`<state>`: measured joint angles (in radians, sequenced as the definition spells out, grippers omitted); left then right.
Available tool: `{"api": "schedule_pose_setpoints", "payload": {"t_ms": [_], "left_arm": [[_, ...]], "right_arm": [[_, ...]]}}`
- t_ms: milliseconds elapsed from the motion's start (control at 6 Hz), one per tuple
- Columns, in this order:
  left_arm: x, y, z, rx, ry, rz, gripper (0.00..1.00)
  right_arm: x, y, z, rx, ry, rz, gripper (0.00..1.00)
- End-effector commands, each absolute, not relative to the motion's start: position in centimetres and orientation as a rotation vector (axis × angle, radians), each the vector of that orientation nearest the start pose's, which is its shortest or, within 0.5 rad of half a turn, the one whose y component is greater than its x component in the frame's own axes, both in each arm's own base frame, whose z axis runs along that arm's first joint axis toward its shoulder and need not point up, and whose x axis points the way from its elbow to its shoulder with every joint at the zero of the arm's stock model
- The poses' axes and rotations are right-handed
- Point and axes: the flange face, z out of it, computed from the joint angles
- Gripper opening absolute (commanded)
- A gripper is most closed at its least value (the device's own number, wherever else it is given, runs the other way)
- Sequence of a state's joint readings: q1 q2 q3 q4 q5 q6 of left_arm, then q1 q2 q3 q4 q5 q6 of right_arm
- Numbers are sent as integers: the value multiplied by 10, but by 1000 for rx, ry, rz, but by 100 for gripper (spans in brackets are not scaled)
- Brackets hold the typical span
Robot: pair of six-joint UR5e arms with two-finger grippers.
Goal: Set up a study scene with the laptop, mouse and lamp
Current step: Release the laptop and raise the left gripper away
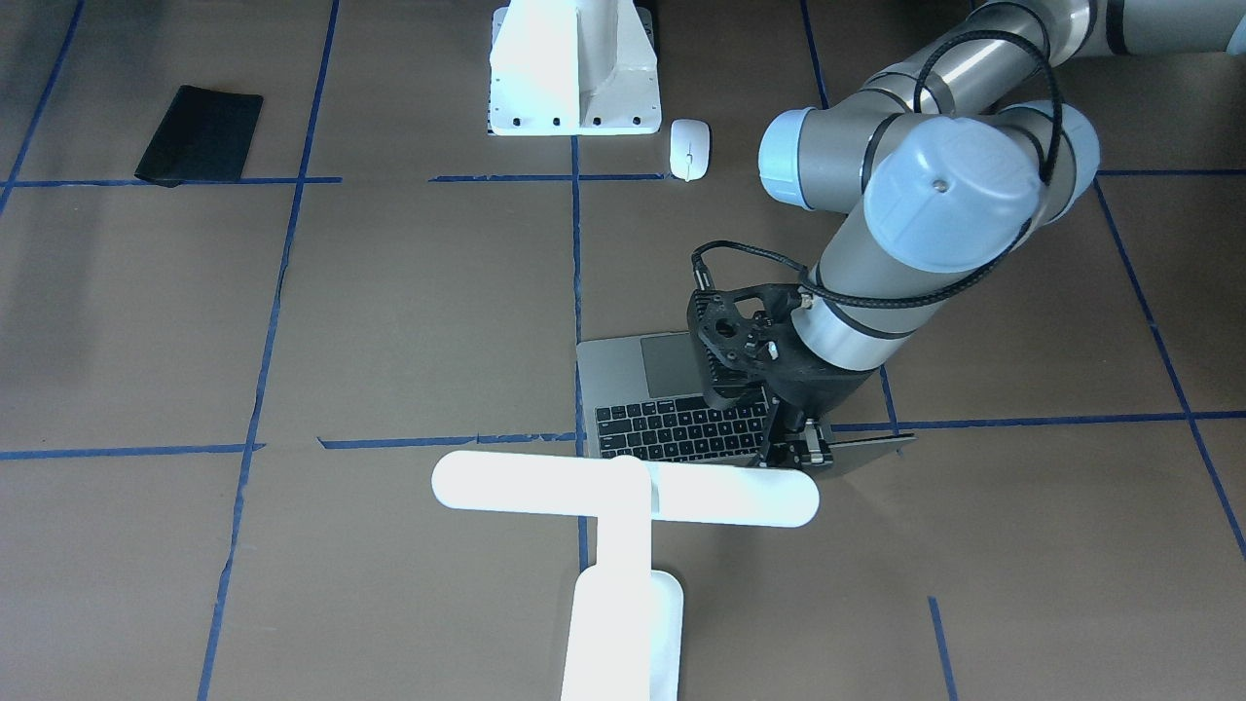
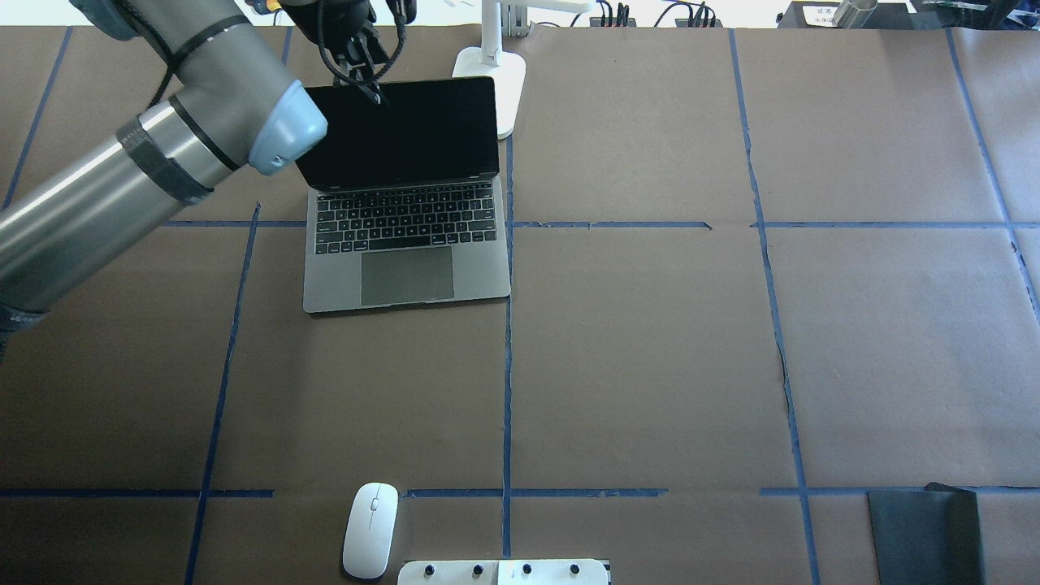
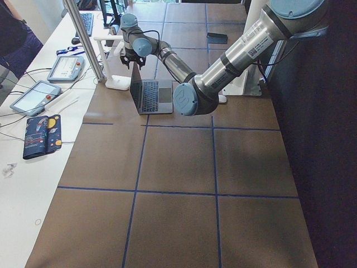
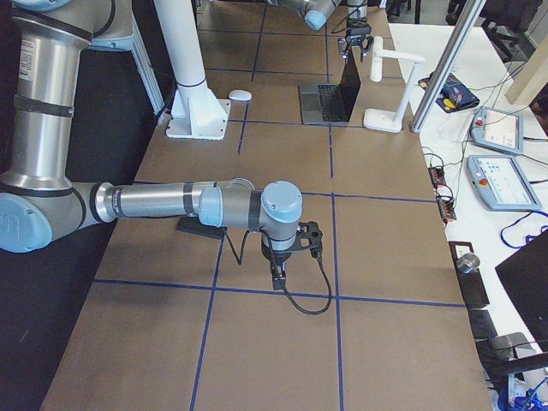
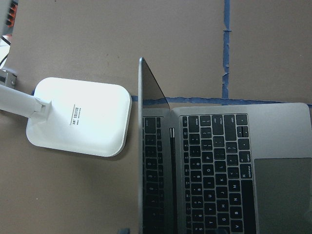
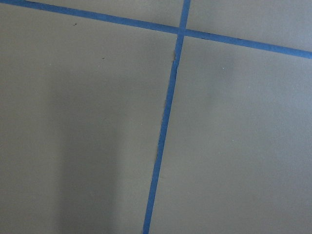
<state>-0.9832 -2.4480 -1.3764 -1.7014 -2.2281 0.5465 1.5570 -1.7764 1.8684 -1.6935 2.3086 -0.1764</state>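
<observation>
The laptop (image 2: 406, 244) stands open on the table's left half, screen upright and dark; it also shows in the front view (image 1: 662, 409) and the left wrist view (image 5: 219, 170). My left gripper (image 2: 370, 85) is at the lid's top edge, near its left corner, fingers spread open; it also shows in the front view (image 1: 803, 453). The lamp (image 1: 623, 492) stands just behind the laptop, its base (image 5: 80, 114) beside the lid. The mouse (image 2: 370, 528) lies by the robot's base, far from both grippers. My right gripper (image 4: 278, 274) hangs low over bare paper; I cannot tell its state.
A flat black mat (image 2: 926, 536) lies at the near right corner. The white bolted pedestal (image 1: 572, 68) stands next to the mouse. Blue tape lines cross the brown paper. Operator consoles and cables (image 3: 67, 67) sit beyond the table's far edge.
</observation>
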Motion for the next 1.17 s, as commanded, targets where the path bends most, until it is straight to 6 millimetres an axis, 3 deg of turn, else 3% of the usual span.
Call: {"api": "schedule_pose_setpoints", "payload": {"t_ms": [0,167,333,667,833,1000], "left_arm": [[291,-664,216,813,767,1253,80],[259,-647,271,753,803,1205,100],[210,-645,322,662,833,1105,100],[171,-639,361,392,845,902,100],[134,-635,399,318,832,798,100],[104,-614,464,185,845,665,100]], "right_arm": [[61,-402,619,31,-739,-170,100],[61,-402,619,31,-739,-169,100],[61,-402,619,31,-739,-170,100],[59,-405,614,39,-743,-174,100],[44,-407,605,31,-784,-168,100],[26,-409,583,29,-813,-130,100]]}}
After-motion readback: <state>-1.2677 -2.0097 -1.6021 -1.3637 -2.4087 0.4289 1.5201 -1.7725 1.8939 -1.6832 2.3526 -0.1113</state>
